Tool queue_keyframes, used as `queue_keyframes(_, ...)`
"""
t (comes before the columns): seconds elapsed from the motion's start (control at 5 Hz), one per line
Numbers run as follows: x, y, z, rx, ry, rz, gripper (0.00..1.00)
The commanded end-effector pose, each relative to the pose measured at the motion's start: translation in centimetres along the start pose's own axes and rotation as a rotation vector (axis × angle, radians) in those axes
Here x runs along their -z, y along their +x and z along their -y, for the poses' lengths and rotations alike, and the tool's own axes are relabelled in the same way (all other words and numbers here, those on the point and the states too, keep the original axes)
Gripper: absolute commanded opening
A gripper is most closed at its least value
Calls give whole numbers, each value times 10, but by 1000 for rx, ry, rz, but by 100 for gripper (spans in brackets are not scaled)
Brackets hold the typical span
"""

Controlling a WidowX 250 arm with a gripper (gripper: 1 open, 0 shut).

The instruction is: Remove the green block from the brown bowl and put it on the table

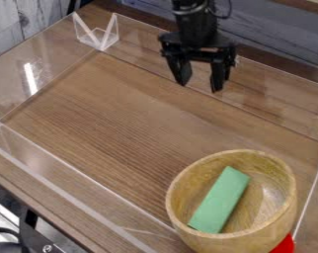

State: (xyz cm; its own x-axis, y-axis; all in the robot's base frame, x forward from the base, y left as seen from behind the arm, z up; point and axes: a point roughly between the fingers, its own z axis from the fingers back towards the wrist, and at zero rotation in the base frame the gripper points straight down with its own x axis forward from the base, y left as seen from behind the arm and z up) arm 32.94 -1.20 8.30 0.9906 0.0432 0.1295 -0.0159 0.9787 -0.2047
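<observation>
One view: camera looking down on the table.
Gripper: black, pointing down at the far side of the table, fingers spread apart, holding nothing.
Green block: lying tilted inside the brown bowl, near right corner.
Separation: gripper well apart from the bowl.
Red object: partly visible beside the bowl, bottom right edge.

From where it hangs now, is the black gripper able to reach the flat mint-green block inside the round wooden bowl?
Probably yes. The black gripper is open and points down, the flat mint-green block lies uncovered in the round wooden bowl, and nothing stands between them.
</observation>
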Motion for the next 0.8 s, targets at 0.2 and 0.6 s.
queue_keyframes(0.2,-8,1,5,86,-12,47,100)
queue_keyframes(0.6,-30,20,6,101,-20,66,100)
